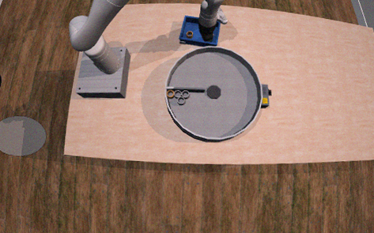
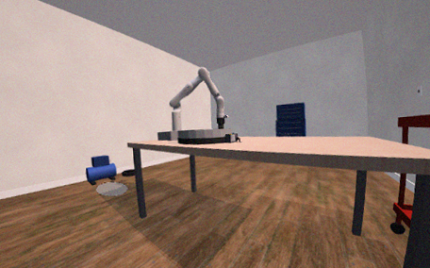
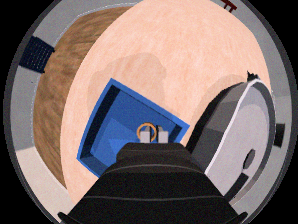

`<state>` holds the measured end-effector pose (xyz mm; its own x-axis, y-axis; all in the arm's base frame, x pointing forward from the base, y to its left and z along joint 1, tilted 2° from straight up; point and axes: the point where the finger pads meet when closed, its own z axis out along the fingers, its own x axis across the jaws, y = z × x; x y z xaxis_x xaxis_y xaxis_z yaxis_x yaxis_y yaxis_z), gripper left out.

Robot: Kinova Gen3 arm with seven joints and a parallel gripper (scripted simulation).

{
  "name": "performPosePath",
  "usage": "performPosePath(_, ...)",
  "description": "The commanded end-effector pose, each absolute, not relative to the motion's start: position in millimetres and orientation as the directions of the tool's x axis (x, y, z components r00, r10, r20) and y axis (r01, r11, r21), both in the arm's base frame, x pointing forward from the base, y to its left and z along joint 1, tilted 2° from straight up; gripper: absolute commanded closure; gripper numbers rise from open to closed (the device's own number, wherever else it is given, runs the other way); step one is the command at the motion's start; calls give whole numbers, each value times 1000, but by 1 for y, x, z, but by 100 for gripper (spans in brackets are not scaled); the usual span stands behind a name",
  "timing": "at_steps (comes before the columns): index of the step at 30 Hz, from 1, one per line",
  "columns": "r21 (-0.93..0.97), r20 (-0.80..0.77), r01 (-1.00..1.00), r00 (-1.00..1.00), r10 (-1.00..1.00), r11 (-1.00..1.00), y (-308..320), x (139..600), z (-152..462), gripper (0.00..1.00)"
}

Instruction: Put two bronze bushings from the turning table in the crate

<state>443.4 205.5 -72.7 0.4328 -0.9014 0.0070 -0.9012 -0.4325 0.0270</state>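
My gripper (image 1: 207,38) (image 2: 221,126) (image 3: 153,130) points down over the right half of the blue crate (image 1: 189,42) (image 3: 150,102). It is shut on the wall of a bronze bushing (image 3: 147,124), with one finger inside the ring; its height above the crate floor is hard to tell. Another bronze bushing (image 1: 190,37) lies in the crate's left half in the top view, hidden in the wrist view. On the turning table (image 1: 223,120) (image 3: 235,135), a bronze bushing (image 1: 170,97) lies at the left rim, beside three grey bushings (image 1: 182,94).
A dark bar (image 1: 193,90) reaches across the turning table from its left rim towards the central hub (image 1: 213,91). The turning table's raised rim stands close beside the crate. A small control box (image 1: 265,97) is on its right side. The arm's base (image 1: 106,86) stands at the left.
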Motion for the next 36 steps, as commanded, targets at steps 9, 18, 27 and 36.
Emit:
performPosePath(9, 28, 7, -901, 433, -901, -433, 206, 443, -74, 100)
performPosePath(18, 29, 7, -901, 433, -901, -433, 206, 443, -76, 100)
performPosePath(27, 29, 7, -901, 433, -901, -433, 206, 443, -76, 58)
performPosePath(36, 29, 7, -901, 433, -901, -433, 206, 443, -76, 58)
